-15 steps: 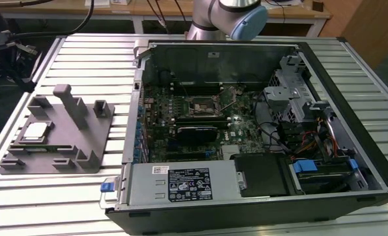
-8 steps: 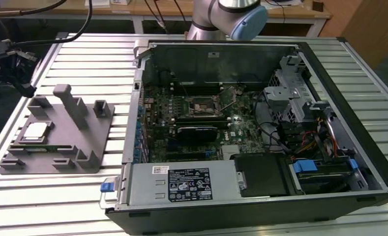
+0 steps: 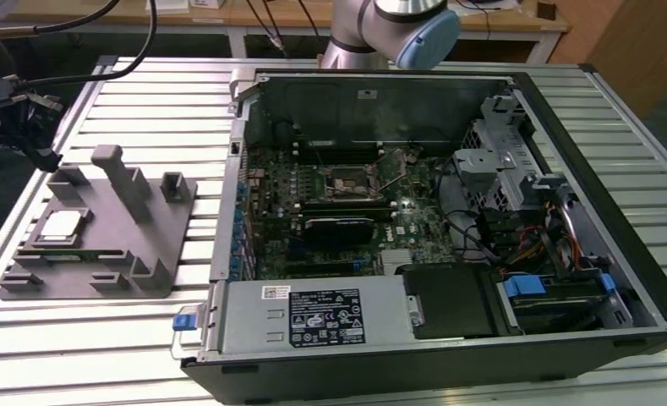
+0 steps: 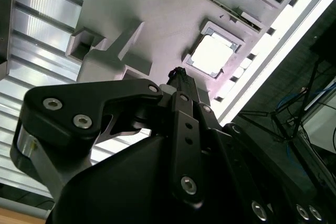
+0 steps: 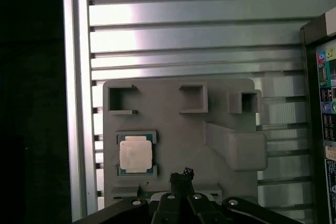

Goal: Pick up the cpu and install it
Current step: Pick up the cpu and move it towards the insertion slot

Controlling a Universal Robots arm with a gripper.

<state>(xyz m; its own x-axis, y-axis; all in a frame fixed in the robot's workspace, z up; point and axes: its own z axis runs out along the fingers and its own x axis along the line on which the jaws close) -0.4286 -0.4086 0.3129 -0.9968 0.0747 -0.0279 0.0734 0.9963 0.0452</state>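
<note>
The cpu (image 3: 62, 224) is a pale silver square chip lying flat in a recess of the grey holder block (image 3: 141, 245), at the exterior view's left. Both wrist views look down on it: cpu (image 5: 135, 154), cpu (image 4: 212, 55). My gripper (image 5: 182, 173) hangs above the block, a little to one side of the chip and not touching it. Its black fingers are shut together with nothing between them, as the gripper (image 4: 177, 73) also shows from close up. The motherboard socket (image 3: 341, 183) sits inside the open computer case (image 3: 604, 169).
The holder block carries upright posts (image 3: 124, 182) and a long green module (image 3: 68, 255) near the chip. The robot arm (image 3: 396, 25) rises behind the case. A slatted metal table (image 3: 141, 101) lies under everything, with cables (image 3: 40, 110) at its left edge.
</note>
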